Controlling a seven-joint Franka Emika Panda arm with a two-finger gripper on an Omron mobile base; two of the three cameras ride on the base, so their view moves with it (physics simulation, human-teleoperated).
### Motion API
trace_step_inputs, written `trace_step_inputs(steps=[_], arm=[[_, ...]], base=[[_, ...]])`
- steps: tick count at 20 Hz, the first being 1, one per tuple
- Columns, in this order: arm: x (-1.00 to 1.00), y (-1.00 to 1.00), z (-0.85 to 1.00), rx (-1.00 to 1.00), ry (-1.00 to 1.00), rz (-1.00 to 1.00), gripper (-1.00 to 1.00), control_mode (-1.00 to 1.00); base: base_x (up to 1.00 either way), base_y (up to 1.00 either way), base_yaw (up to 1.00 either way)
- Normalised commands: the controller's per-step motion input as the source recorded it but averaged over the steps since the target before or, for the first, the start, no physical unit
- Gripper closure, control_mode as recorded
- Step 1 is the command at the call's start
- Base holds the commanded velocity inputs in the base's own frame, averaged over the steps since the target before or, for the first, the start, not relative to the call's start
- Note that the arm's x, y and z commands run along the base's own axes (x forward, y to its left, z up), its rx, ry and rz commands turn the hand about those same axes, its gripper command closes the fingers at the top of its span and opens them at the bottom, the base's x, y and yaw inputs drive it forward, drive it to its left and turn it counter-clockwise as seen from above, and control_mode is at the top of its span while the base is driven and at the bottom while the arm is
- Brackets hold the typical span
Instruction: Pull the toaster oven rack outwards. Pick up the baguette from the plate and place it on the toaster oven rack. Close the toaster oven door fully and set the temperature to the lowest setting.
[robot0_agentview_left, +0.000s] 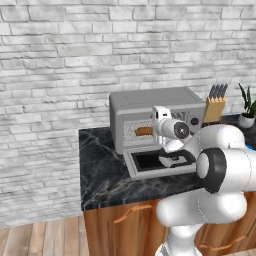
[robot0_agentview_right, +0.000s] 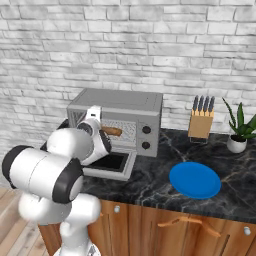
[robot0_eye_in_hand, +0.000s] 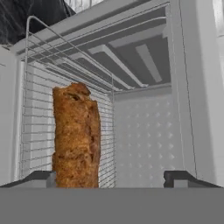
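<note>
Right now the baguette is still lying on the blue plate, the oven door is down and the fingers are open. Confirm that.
Not quite. The baguette lies on the toaster oven rack inside the toaster oven, as the hand view shows; in the right base view the blue plate is bare. The rest holds: the toaster oven door is down and the fingers stand apart.

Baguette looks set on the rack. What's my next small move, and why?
Probably back the pincer straight out of the toaster oven. Its tips stand wide apart, the baguette lies free on the toaster oven rack, and the toaster oven door, folded down below the arm, can't close until the hand clears.
</note>
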Motion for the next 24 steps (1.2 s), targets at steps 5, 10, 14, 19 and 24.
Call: trace_step_inputs(steps=[5,10,14,19,24], arm=[[-0.21,-0.04,0.52,-0.12,0.3,0.0,-1.0,-1.0],[-0.3,-0.19,0.56,-0.13,0.29,0.0,-1.0,-1.0],[-0.44,-0.46,0.68,-0.06,0.21,0.0,-1.0,-1.0],[-0.41,-0.26,0.11,0.0,0.03,0.0,-1.0,-1.0],[-0.51,-0.2,-0.16,0.0,-0.07,0.02,-1.0,-1.0]], base=[[0.0,0.0,0.0],[0.0,0.0,0.0],[0.0,0.0,0.0],[0.0,0.0,0.0],[0.0,0.0,0.0]])
